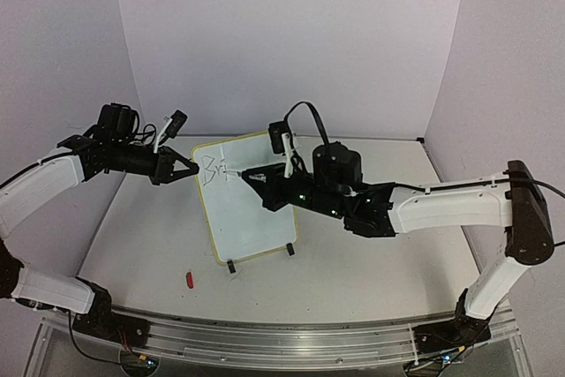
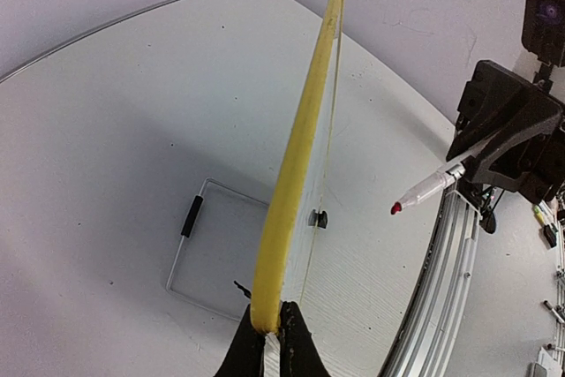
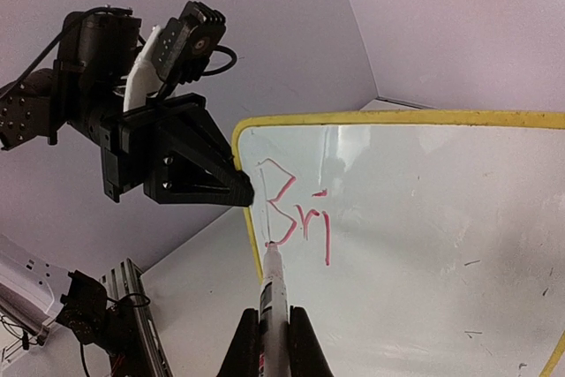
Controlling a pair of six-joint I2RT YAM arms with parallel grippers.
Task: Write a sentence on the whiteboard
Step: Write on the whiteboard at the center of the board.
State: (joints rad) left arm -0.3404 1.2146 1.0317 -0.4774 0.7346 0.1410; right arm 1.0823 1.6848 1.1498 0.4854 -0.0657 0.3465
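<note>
Left gripper (image 1: pixel 187 168): clenched on the left rim of whiteboard (image 1: pixel 252 218), which stands upright mid-bench (image 1: pixel 380 262).
Sentence (image 3: pixel 296 211): red "Bri" only, top left.
Right gripper (image 3: pixel 273 342): grasping marker (image 3: pixel 272 284), tip held off the board.
Risk: pen pressure could pivot the edge-pinched board and skew the strokes.

The whiteboard (image 1: pixel 252 218) is white with a yellow rim; its sentence (image 3: pixel 291 212) is red.
</note>
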